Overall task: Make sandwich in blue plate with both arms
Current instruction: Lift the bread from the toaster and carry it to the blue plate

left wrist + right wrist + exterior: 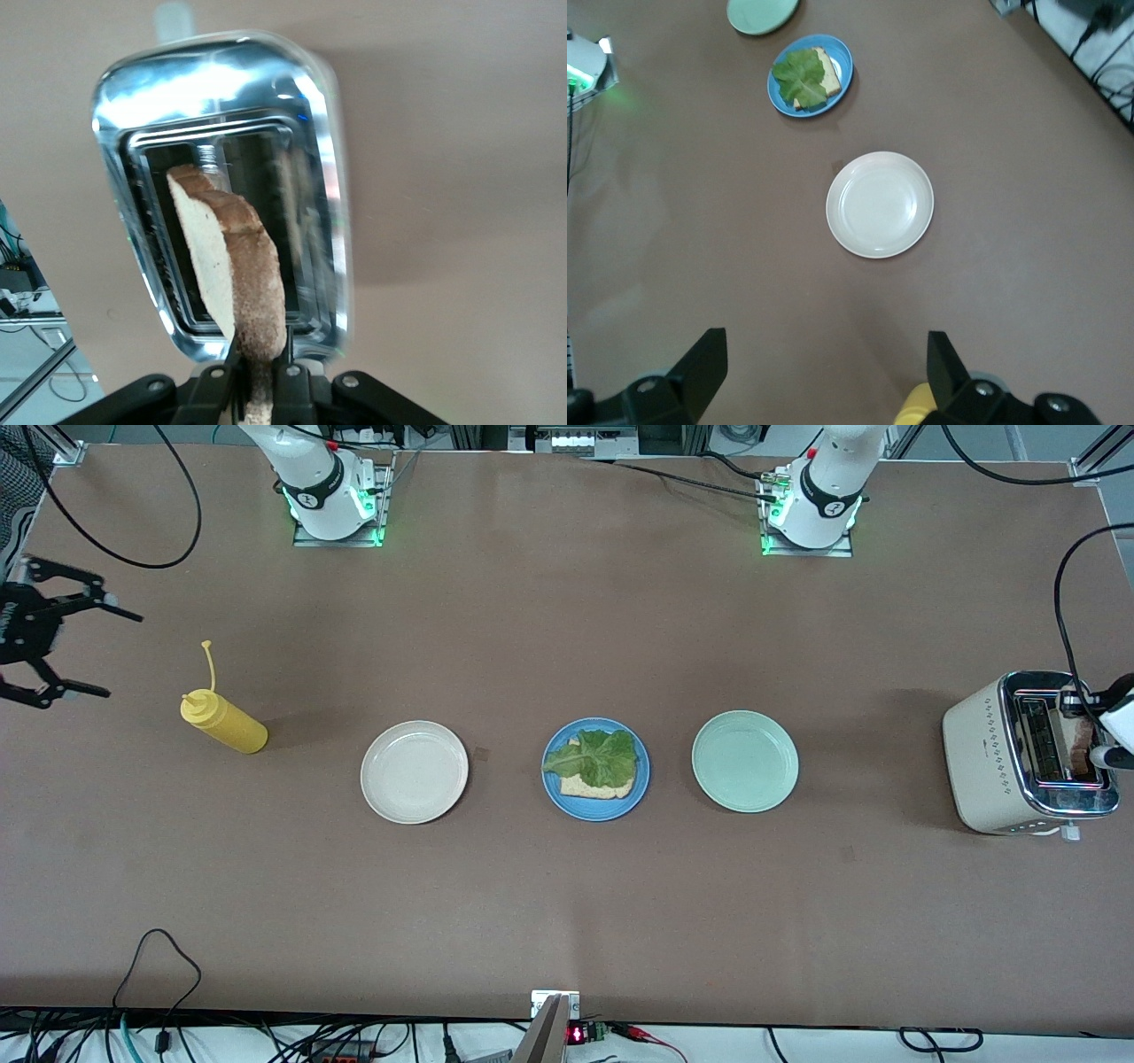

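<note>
The blue plate (567, 802) sits mid-table with a toasted bread slice (595, 786) on it and a ruffled green lettuce leaf (595, 757) on top; it also shows in the right wrist view as the blue plate (843, 57). At the left arm's end of the table my left gripper (1094, 735) is over the toaster (983, 762). In its wrist view the left gripper (263, 363) is shut on the edge of a second bread slice (230, 257), which stands on edge over the toaster's (310, 115) slot. My right gripper (120, 654) waits open and holds nothing at the right arm's end, seen as the right gripper (826, 354).
A cream-white plate (414, 772) lies beside the blue plate toward the right arm's end, and a mint-green plate (744, 761) lies toward the left arm's end. A yellow squeeze bottle (226, 726) stands upright near the right gripper. Cables trail along the table's edges.
</note>
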